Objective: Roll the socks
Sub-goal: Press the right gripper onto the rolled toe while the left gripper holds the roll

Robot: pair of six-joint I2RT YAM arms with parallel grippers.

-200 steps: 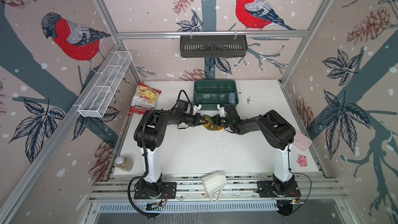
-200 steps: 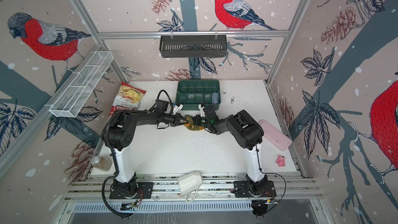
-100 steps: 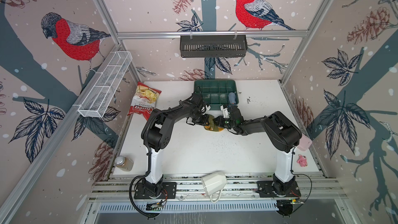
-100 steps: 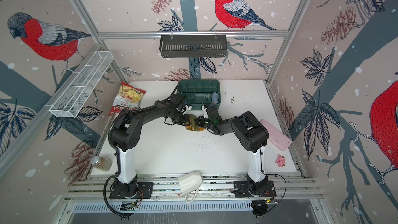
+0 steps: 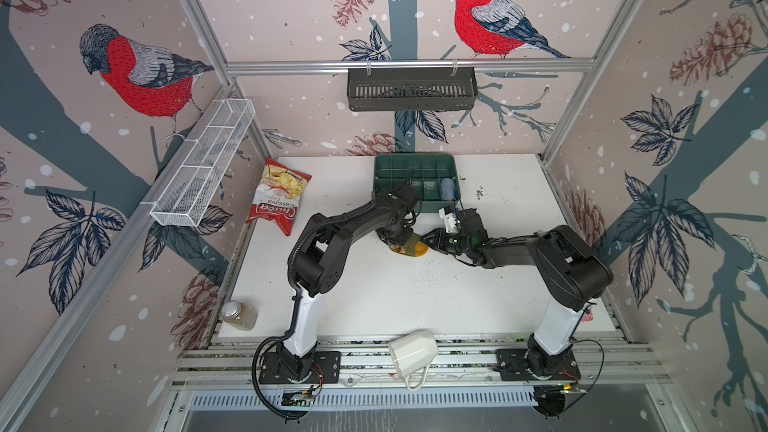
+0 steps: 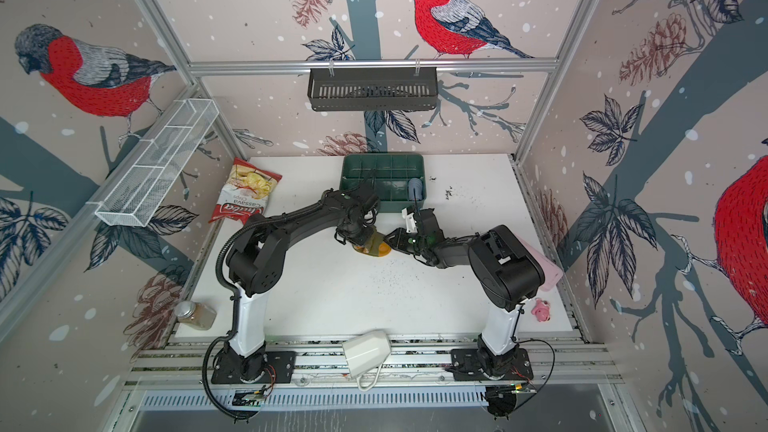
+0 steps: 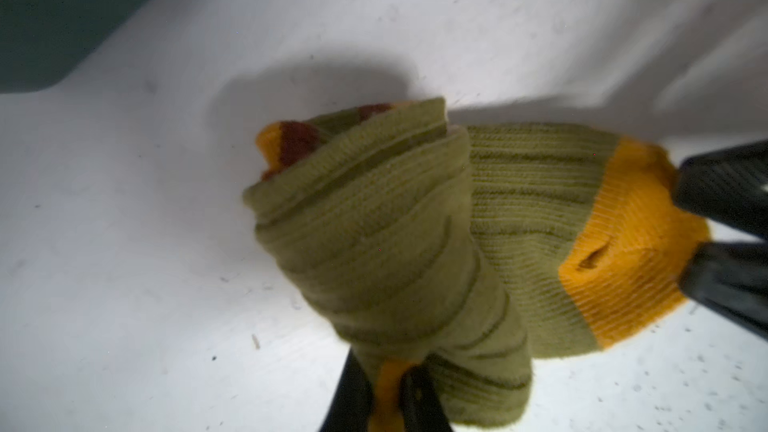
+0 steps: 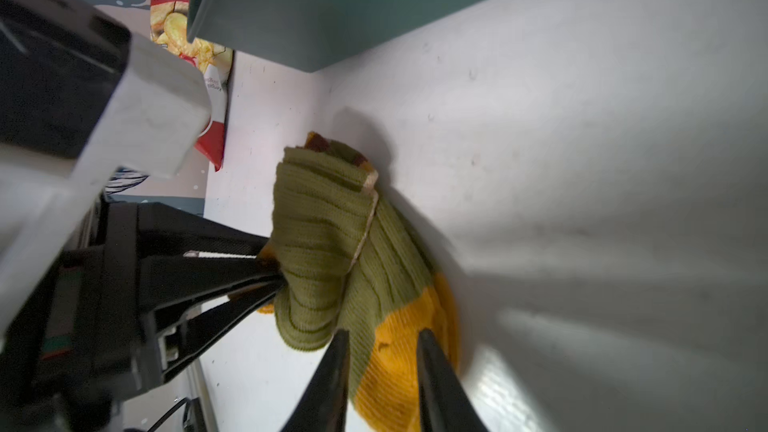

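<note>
Right fingers have just released. A second ago they clamp the orange toe; now they stand spread, tips at the toe edge, gripping nothing. Left arm has also swung its elbow up and now comes at the bundle from above. Left fingers are pressed together, pinching the rolled end of the socks.

The socks sit mid-bench, just near of the green tray: a tight olive roll with the toe flap still flat on the right. Judgement: the left alone holds the roll, the toe is free for a regrip, and the roll is unfinished.

A small blue-grey roll sits in the tray's right side. Chips bag lies far left, jar near left, mug at the near edge, all well apart from the socks. The tray wall crowds the left wrist, and both sets of fingers crowd the bundle.
</note>
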